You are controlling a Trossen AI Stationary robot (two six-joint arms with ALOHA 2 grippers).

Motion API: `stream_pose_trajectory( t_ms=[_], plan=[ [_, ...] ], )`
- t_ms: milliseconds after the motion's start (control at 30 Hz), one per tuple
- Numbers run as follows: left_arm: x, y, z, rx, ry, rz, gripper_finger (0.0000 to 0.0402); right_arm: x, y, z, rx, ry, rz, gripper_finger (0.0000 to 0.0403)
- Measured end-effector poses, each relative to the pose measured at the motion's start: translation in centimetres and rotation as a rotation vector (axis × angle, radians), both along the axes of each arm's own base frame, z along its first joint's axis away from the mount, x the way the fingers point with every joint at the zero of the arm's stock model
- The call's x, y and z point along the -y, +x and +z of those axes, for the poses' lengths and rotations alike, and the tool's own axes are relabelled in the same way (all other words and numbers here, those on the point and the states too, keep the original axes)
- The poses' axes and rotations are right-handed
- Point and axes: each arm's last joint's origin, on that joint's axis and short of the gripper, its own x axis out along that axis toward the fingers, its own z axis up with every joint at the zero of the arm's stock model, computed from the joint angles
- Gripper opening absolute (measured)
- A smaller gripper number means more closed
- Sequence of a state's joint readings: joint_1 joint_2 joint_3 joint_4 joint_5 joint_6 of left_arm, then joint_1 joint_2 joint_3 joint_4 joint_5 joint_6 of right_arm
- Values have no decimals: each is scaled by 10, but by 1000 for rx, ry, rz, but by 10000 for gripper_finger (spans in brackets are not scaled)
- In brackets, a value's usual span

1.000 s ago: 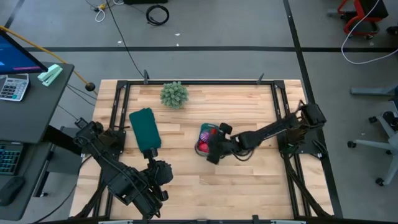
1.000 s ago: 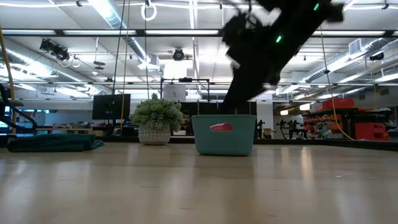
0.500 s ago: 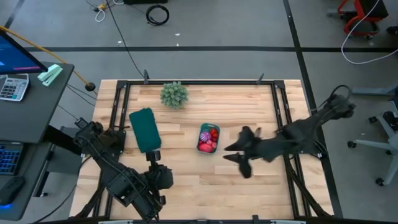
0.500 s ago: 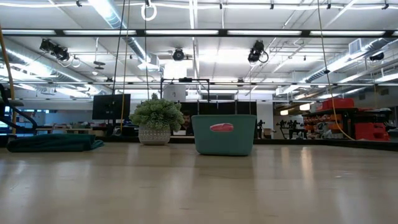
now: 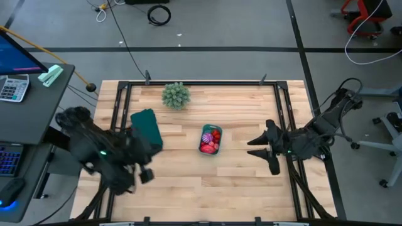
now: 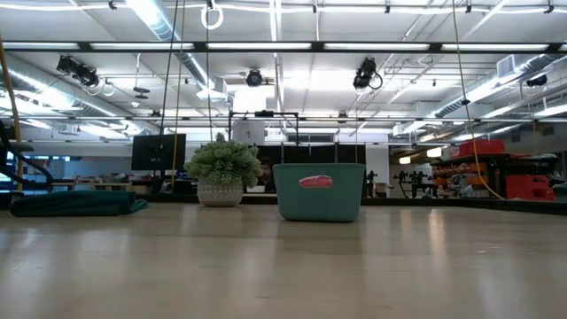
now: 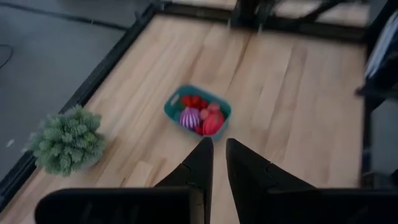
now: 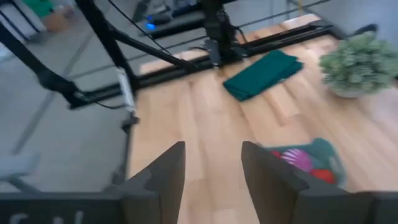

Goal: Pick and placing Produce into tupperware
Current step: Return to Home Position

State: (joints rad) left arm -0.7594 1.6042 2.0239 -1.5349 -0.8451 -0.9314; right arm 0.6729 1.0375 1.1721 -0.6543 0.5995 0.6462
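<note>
The teal tupperware (image 5: 211, 139) stands on its base mid-table, also seen as tupperware (image 6: 319, 191) and tupperware (image 7: 197, 111). The produce (image 5: 210, 139) lies inside it: red and pink pieces plus a purple striped ball (image 7: 189, 117). My right gripper (image 5: 266, 152) hangs open above the table's right part, well right of the tub; the right wrist view shows the gripper (image 8: 212, 163) with fingers wide apart. My left gripper (image 7: 217, 163) is shut and raised over the table's left side, pointing toward the tub from afar. Neither gripper shows in the low view.
A dark green flat piece (image 5: 146, 127) lies left of the tub, partly under my left arm. A spiky pale-green plant ball (image 5: 175, 95) in a pot (image 6: 221, 191) stands near the far edge. Black frame rails (image 5: 281, 107) border the table. Bare wood lies near the tub.
My right gripper has drawn back from over the tub toward the table's right edge and risen, leaving the low view. My left arm has lifted and swung toward the left edge. The tub and its produce have stayed in place.
</note>
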Motion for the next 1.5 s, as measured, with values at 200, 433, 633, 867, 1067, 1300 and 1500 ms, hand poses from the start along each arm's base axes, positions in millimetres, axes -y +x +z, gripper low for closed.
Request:
stream_pose_trajectory(
  t_ms=[200,433,633,867,1067,1300,1500],
  plan=[
    [-18,-38,28,167,-76,16,59,-5,-3,-36,-21,-62,-20,165],
    [-14,-49,32,210,-94,-11,58,-7,-5,-80,42,31,110,166],
    [-10,-47,17,275,-59,24,51,2,-7,-76,346,34,341,165],
    [-13,-72,-10,327,-195,-54,60,9,-18,-83,373,36,389,165],
    [-21,-96,-54,384,-241,-107,63,18,-27,-96,371,7,350,165],
    [-19,-97,-132,434,-323,-142,53,27,-35,-98,388,56,297,165],
    [-12,-87,-204,515,-415,-253,57,27,-34,-99,386,27,299,165]
  ],
)
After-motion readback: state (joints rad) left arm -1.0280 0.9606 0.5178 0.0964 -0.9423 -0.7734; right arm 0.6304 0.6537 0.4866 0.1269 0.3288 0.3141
